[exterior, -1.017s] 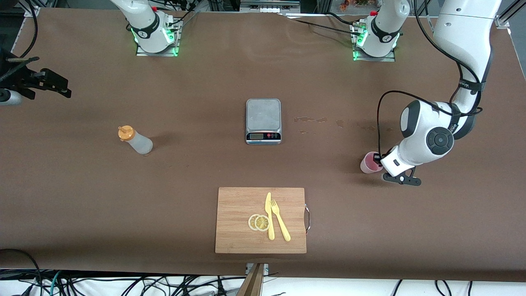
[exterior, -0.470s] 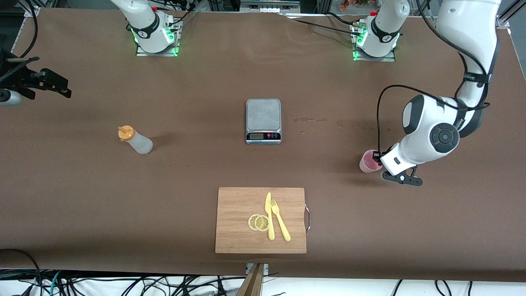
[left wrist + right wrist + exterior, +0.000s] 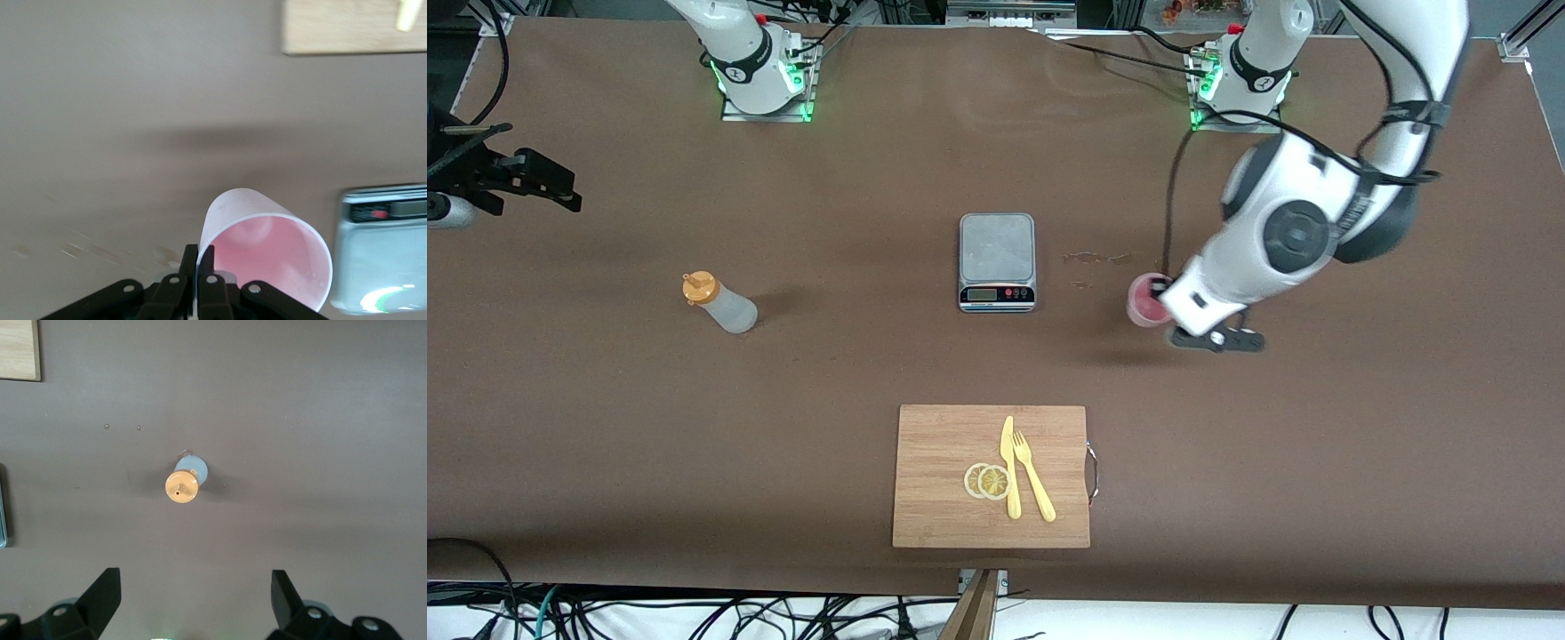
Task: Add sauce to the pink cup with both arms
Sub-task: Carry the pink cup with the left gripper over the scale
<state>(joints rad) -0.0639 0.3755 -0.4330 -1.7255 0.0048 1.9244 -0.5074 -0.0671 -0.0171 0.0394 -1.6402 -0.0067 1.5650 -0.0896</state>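
Observation:
The pink cup hangs above the table beside the scale, toward the left arm's end. My left gripper is shut on its rim, one finger inside the cup and one outside. In the left wrist view the cup is empty and tilts out from the left gripper. The sauce stands upright on the table toward the right arm's end, orange cap up. My right gripper waits open over that end of the table. The right wrist view shows the sauce well ahead of the right gripper, with nothing between its fingers.
A grey scale sits at the table's middle; its edge lies close to the held cup. Nearer the front camera lies a wooden cutting board with a yellow knife, a fork and lemon slices.
My left arm has lifted the pink cup and carried it from the left arm's end toward the scale. The right arm and the sauce have not moved.

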